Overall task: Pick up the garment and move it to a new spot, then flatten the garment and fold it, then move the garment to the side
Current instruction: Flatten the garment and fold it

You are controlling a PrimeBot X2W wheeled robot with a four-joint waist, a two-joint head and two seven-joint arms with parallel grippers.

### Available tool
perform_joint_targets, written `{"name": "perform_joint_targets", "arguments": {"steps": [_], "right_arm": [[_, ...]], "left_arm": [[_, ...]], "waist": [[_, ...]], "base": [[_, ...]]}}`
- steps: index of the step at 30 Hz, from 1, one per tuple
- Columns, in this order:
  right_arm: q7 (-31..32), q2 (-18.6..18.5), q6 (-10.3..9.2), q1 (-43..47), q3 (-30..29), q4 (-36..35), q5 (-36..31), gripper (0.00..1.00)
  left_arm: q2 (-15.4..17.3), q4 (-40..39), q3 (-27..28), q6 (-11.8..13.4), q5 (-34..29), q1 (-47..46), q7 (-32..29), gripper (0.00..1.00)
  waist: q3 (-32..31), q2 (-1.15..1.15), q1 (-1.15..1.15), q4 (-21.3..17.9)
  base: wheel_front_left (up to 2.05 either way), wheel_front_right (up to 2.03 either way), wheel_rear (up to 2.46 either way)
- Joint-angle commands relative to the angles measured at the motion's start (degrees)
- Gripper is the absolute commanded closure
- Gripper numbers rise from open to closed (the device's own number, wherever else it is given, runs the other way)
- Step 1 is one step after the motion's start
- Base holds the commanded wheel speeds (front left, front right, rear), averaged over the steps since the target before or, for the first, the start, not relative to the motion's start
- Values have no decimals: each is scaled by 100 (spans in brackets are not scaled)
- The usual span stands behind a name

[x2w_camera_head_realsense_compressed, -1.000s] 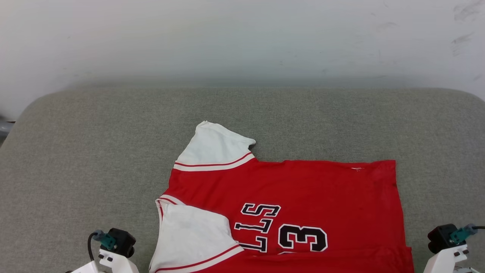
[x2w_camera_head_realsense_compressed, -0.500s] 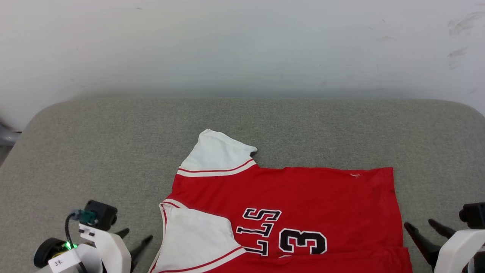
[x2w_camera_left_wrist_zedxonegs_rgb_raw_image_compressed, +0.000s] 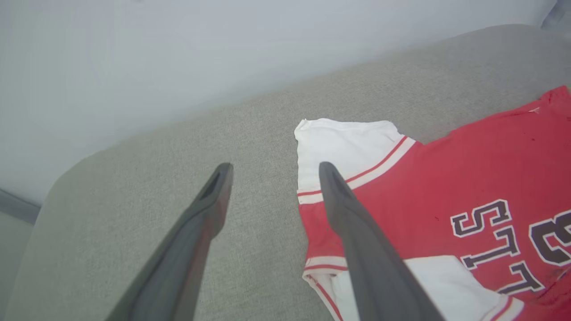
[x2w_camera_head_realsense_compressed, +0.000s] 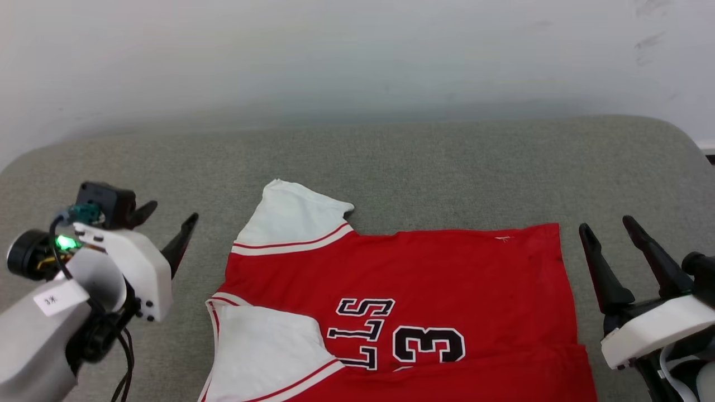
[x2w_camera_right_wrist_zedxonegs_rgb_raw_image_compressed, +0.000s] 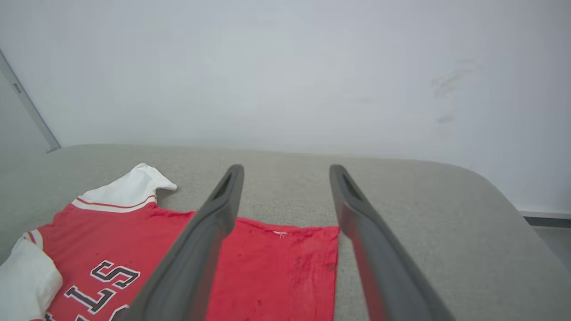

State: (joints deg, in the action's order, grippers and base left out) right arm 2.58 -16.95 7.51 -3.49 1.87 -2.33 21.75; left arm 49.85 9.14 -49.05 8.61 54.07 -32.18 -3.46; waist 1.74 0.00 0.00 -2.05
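Observation:
The garment (x2w_camera_head_realsense_compressed: 435, 285), a red jersey with white sleeves and a black number 3, lies flat on the grey padded table (x2w_camera_head_realsense_compressed: 391, 162), folded along its near edge. One white sleeve (x2w_camera_head_realsense_compressed: 290, 215) points away from me; the other is folded over the body. My left gripper (x2w_camera_head_realsense_compressed: 167, 220) hovers open to the garment's left, nothing between its fingers. My right gripper (x2w_camera_head_realsense_compressed: 609, 226) stands open just past the garment's right hem, also empty. The left wrist view shows the garment (x2w_camera_left_wrist_zedxonegs_rgb_raw_image_compressed: 468, 187) right of the left gripper (x2w_camera_left_wrist_zedxonegs_rgb_raw_image_compressed: 272, 167). In the right wrist view, the garment (x2w_camera_right_wrist_zedxonegs_rgb_raw_image_compressed: 276, 263) lies to the left, reaching behind the right gripper's left finger.
A pale wall (x2w_camera_head_realsense_compressed: 357, 56) rises right behind the table's far edge. The table's rounded corners show at the far left and far right. Bare grey padding stretches beyond the garment and to both sides of it.
Both grippers have opened from shut and risen into view on either side of the garment. The head camera has shifted. The garment lies as before.

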Motion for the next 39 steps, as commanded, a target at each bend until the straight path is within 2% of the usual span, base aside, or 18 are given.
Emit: {"name": "perform_joint_targets", "arguments": {"steps": [1, 8, 9, 11, 17, 23, 31, 38, 39], "right_arm": [[-75, 174, -5, -70, -20, -197, -143, 0], [-111, 518, -5, -161, 149, -670, -489, 0], [-111, 518, -5, -161, 149, -670, -489, 0], [-118, 559, -6, -211, 189, -754, -539, 0], [-45, 498, -6, -444, 351, -871, -602, 0], [-24, 473, -5, -679, 371, -903, -632, 0], [-61, 499, -5, -959, 555, -903, -628, 0], [-130, 515, -5, -1090, 585, -814, -618, 0], [-138, 510, -6, -1094, 563, -799, -605, 0]], "left_arm": [[-84, 105, 56, -102, -33, -312, -104, 0], [-271, 562, -66, -621, -46, -1440, -1090, 0], [-271, 562, -66, -621, -46, -1440, -1090, 0], [-318, 753, -86, -719, 38, -1752, -1516, 0], [-473, 1319, -117, -1059, 431, -2571, -2789, 0], [-683, 1767, -188, -1216, 611, -3260, -3686, 0], [-860, 2310, -467, -1377, 306, -3906, -4205, 0], [-952, 2654, -762, -1507, 318, -3829, -4532, 0], [-940, 2683, -807, -1520, 315, -3783, -4557, 52]], "waist": [[303, 0, 0, -170], [1027, 0, 0, -442], [1027, 0, 0, -442], [1216, 0, 0, -510], [1725, 0, 0, -732], [2124, 0, 0, -826], [2603, 0, 0, -962], [2793, 0, 0, -1008], [2795, 0, 0, -1007]], "base": [[0, 0, 0], [0, 0, 0], [0, 0, 0], [0, 0, 0], [0, 0, 0], [0, 0, 0], [0, 0, 0], [0, 0, 0], [0, 0, 0]]}}
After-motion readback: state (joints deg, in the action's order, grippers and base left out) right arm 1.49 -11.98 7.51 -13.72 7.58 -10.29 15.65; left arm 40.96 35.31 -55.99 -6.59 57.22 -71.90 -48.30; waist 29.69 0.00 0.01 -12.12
